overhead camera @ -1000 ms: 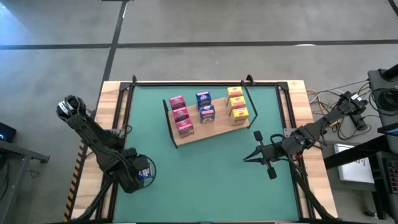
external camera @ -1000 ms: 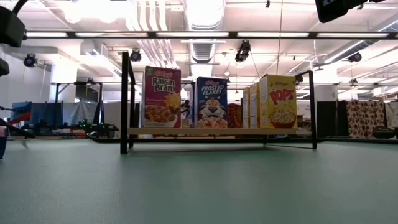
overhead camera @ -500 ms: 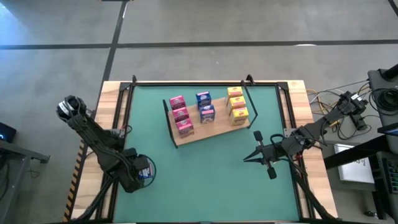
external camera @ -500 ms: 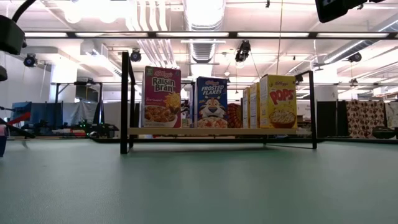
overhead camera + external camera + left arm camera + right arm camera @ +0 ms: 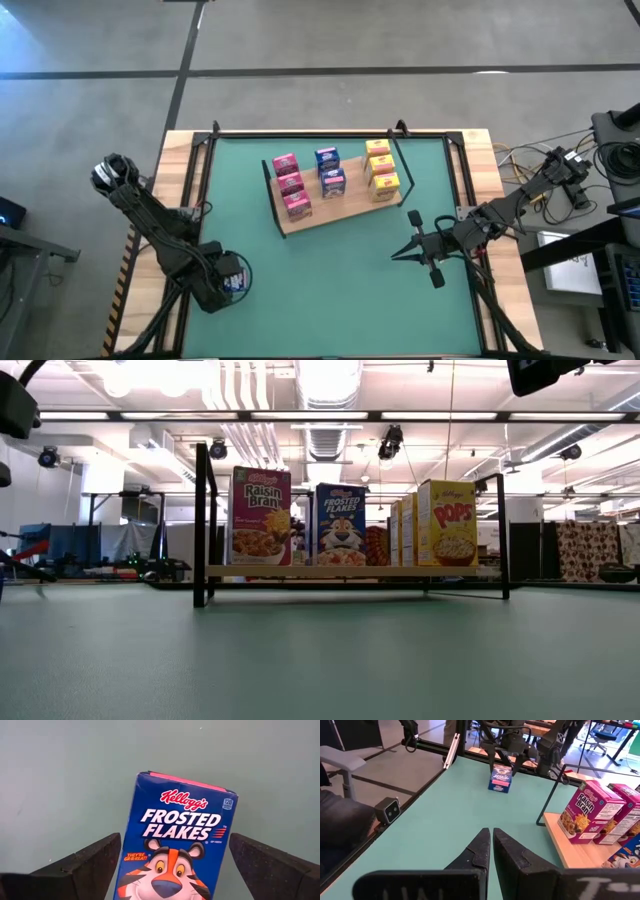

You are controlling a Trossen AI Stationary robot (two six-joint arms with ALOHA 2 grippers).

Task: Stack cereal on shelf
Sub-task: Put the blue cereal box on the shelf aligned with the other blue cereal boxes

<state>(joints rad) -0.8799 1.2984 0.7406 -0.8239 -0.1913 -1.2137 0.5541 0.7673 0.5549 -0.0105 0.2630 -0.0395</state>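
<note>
Your left gripper (image 5: 172, 865) has its fingers (image 5: 80, 865) spread wide, though not fully, one on each side of a blue Frosted Flakes box (image 5: 175, 840) that lies flat on the green mat (image 5: 60, 780). The wrist view shows clear mat between each finger and the box's long sides, so nothing is gripped yet. From above, this box (image 5: 232, 281) sits near the front-left corner of the table, well apart from the shelf (image 5: 330, 212).

Your right gripper (image 5: 491, 847) has its fingers pressed together and holds nothing; it waits over the mat in front of the shelf's right end.

On the shelf the high view shows eight boxes in three rows: three pink (image 5: 290, 185), two blue (image 5: 329, 170), three yellow (image 5: 380, 168). The blue row looks one short, so I judge the box under your left gripper to be the last one to place.

Handling, as a judgement: this is a small cardboard carton, likely very light and hollow, with a glossy printed face. Expect it to slide on the mat if only one finger touches first, and to dent if squeezed hard. Take it across the two long side edges, near the middle of its length, where the folded panels are stiffest. Close gently and evenly. A grip too near one end may let it swing when lifted.
</note>
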